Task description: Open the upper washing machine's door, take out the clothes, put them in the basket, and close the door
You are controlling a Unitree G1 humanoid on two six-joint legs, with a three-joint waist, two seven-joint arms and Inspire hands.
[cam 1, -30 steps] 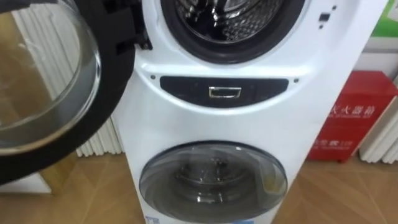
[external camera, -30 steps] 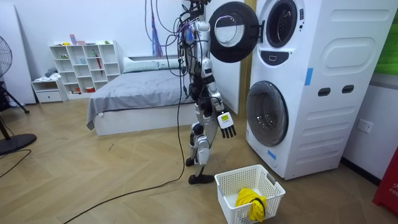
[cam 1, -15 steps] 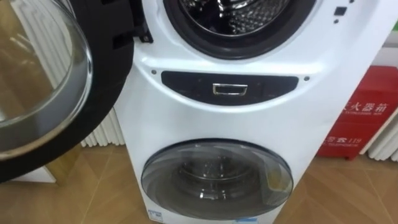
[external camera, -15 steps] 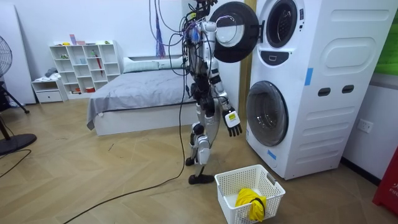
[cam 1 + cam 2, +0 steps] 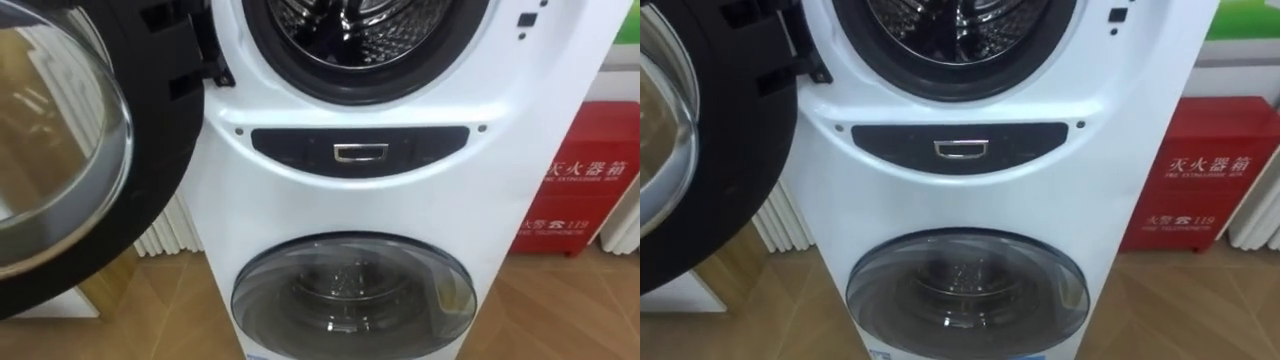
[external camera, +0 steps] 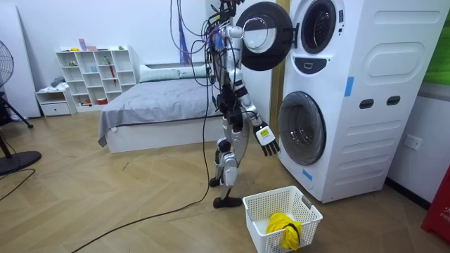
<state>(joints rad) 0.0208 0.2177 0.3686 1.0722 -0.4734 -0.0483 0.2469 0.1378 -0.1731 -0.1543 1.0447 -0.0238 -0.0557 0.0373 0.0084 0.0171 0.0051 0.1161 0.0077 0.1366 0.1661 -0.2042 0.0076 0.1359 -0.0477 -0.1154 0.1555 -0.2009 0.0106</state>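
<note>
Before the white stacked washing machine (image 5: pixel 420 200), its round black-rimmed glass door (image 5: pixel 165 110) wide open, we stand; right hand (image 6: pixel 266 137) hangs low, relaxed and spread.

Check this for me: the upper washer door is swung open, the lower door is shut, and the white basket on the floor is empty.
One thing is wrong: the white basket is not empty; the room view shows a yellow cloth in it. The upper washer door is swung open and the lower door is shut.
</note>
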